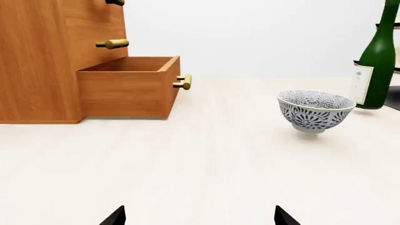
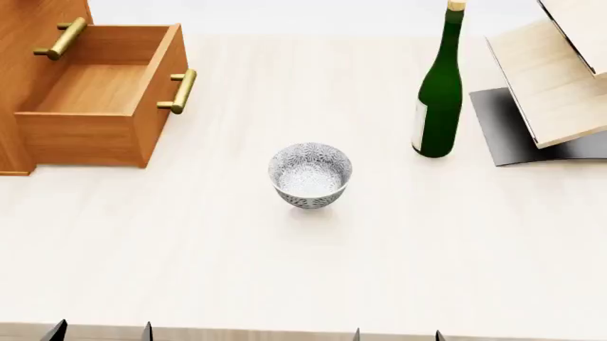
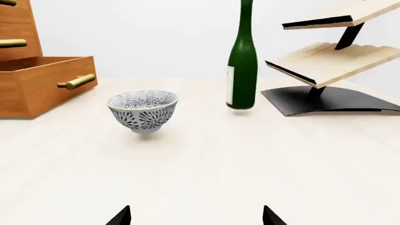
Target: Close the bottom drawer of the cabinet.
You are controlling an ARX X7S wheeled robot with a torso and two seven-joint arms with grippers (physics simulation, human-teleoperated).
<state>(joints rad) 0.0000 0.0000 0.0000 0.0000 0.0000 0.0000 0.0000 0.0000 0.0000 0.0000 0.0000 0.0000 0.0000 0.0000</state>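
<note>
The cabinet (image 2: pixel 19 85) stands at the far left of the pale surface (image 2: pixel 303 270), and its bottom drawer (image 2: pixel 95 99) is pulled well out, its inside bare and its brass handle (image 2: pixel 180 91) facing the middle of the surface. The middle drawer's handle (image 2: pixel 61 38) shows above it. A patterned bowl (image 2: pixel 310 175) sits near the centre, well apart from the drawer. A green bottle (image 2: pixel 439 92) stands upright to the right, just beside a pale rack (image 2: pixel 555 78) on a dark base. The left gripper (image 1: pixel 198 216) and right gripper (image 3: pixel 196 215) hang low at the near edge, both released with fingertips spread, touching nothing.
</note>
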